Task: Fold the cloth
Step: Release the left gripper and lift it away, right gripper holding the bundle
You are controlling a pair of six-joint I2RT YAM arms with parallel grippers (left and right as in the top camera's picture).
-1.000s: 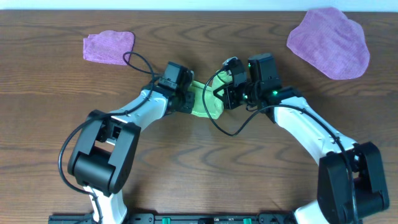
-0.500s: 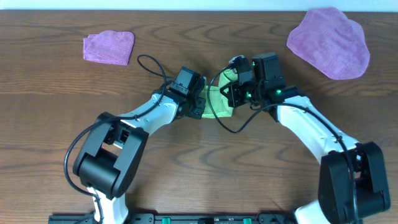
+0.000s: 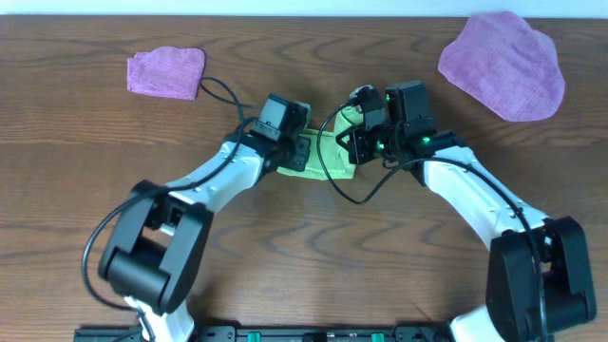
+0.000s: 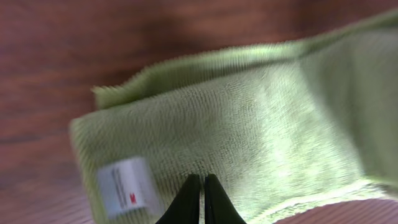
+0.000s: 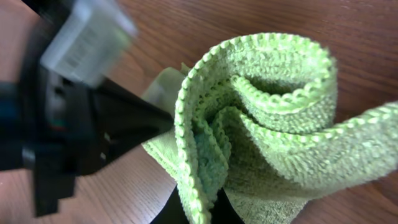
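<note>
**A:** Left claw (image 3: 300, 152) has slid back leftward over the table (image 3: 304, 57). The right claw (image 3: 348, 142) hasn't budged.

**B:** And the cloth (image 3: 334, 161)?

**A:** Mid-table, between them. The right claw is clamped on a bunched, curled edge. The left claw is closed over the flat end near the tag (image 4: 124, 186), but I can't tell whether it pinches fabric.

**B:** Risk?

**A:** If the left claw holds nothing, any pull would likely drag the whole wad and crumple the fold.

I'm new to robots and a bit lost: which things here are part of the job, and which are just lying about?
In the job: the lime-green cloth; right gripper pinching it; left gripper, shut, over it.
Lying about: small purple cloth; large purple cloth.
</note>
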